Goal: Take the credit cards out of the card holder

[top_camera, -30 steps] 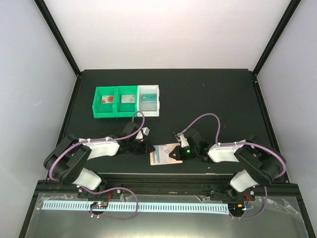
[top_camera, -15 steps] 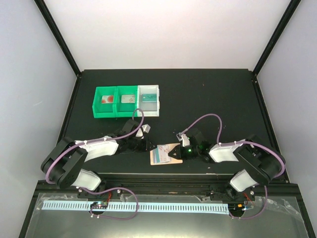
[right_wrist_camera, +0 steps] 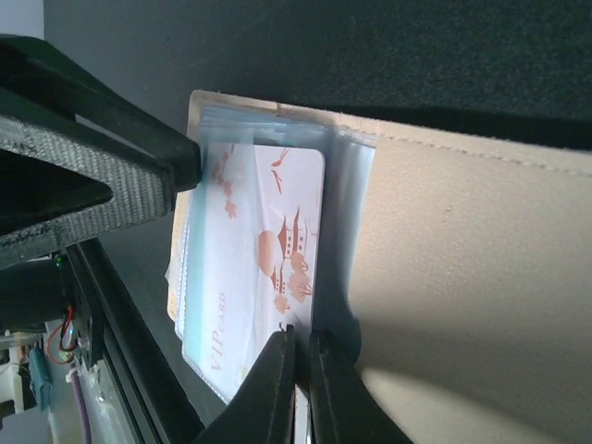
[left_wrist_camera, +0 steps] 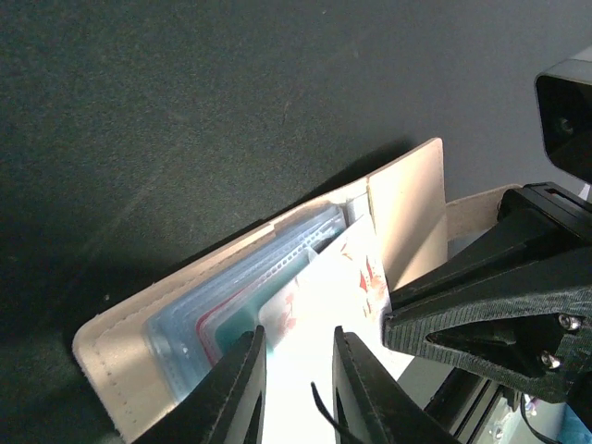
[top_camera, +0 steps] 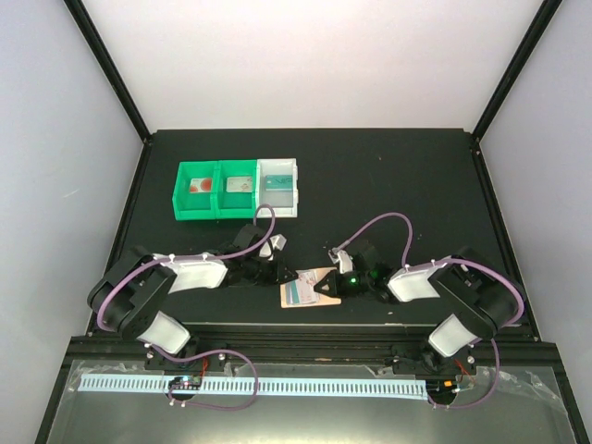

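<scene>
The tan card holder lies open near the table's front edge, between my two grippers. In the left wrist view its flap stands up beside blue-grey pockets that hold a teal credit card. A white credit card with red-pink print sticks out of them. My left gripper is open, its fingers apart over that card's face. In the right wrist view my right gripper is shut on the thin edge of the printed card, beside the holder's cover.
At the back left stand two green bins and a white bin, each with a card lying in it. My right gripper's black fingers crowd the wallet's right side. The table's front rail runs just in front of the wallet.
My left gripper has moved right, up to the wallet's left edge. The right gripper stays at the wallet's right side.
</scene>
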